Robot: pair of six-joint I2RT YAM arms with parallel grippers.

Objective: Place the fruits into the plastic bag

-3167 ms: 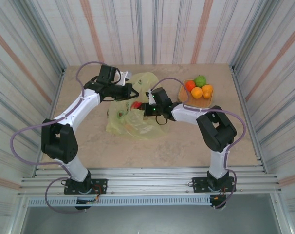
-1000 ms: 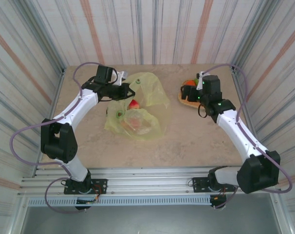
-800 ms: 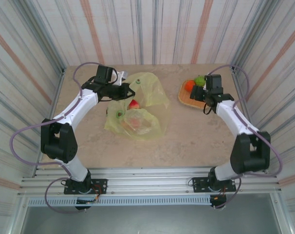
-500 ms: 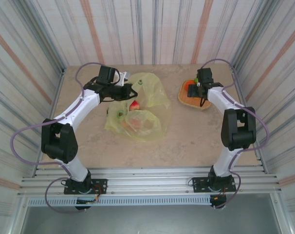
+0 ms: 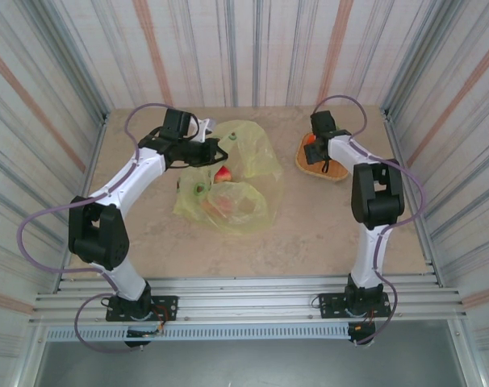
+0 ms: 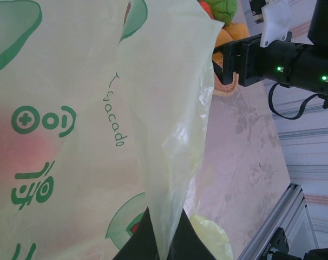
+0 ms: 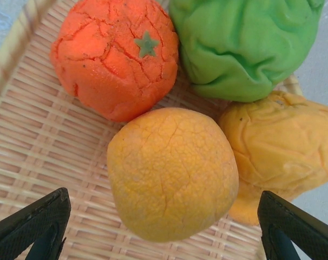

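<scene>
Crinkly plastic bag (image 6: 72, 135), seemingly wicker tray (image 7: 39, 157)

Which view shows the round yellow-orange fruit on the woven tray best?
Right wrist: the yellow-orange fruit sits large and unobstructed between the open jaws. Top external has the right arm over most of the tray. Left wrist catches the fruit pile small at its top edge, past the plastic bag.

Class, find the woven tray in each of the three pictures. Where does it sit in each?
Top view: tray, upper right of centre, partly under the right arm.
Left wrist view: tray at the top, right of centre, past the bag's edge.
Right wrist view: tray weave across the left and bottom.
Shared landmark: the red-orange fruit on it.
</scene>
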